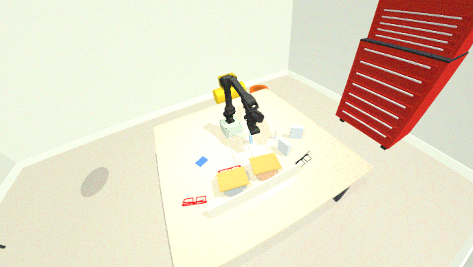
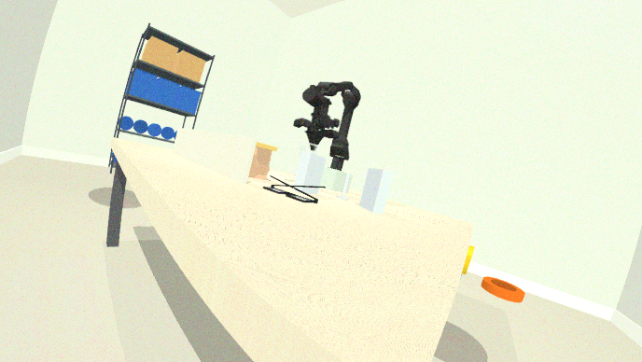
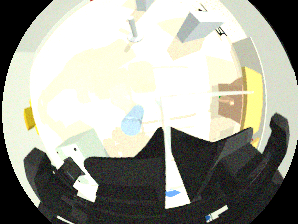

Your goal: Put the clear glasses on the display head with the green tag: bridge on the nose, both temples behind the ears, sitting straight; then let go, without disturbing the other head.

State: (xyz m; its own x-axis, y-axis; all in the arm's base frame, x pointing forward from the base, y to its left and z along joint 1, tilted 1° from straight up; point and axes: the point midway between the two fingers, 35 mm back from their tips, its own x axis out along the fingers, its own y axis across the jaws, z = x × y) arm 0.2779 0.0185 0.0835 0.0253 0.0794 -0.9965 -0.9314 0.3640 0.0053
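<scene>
My gripper [image 1: 255,132] [image 2: 314,146] [image 3: 164,131] is shut on the clear glasses and holds them above the table, away from both heads. Of the clear glasses [image 3: 215,93], a pale bar rises between the fingertips and a thin temple reaches right in the wrist view; the rest is hard to see. The tan display head [image 1: 268,175] [image 2: 260,164] [image 3: 233,111] stands under a yellow board. A small green mark, likely its tag [image 3: 220,97], shows in the wrist view. The other head [image 1: 236,191] is greyish, under another yellow board, with red glasses [image 1: 229,168] at its front.
A blue cylinder [image 1: 251,138] [image 3: 132,121] stands near my gripper. A thin white stand [image 3: 132,30] and two pale blocks [image 1: 284,146] [image 1: 296,132] are beyond it. Black glasses [image 1: 303,159] [image 2: 291,191] and red folded glasses [image 1: 194,201] lie on the table. A low white wall [image 1: 254,193] runs behind the heads.
</scene>
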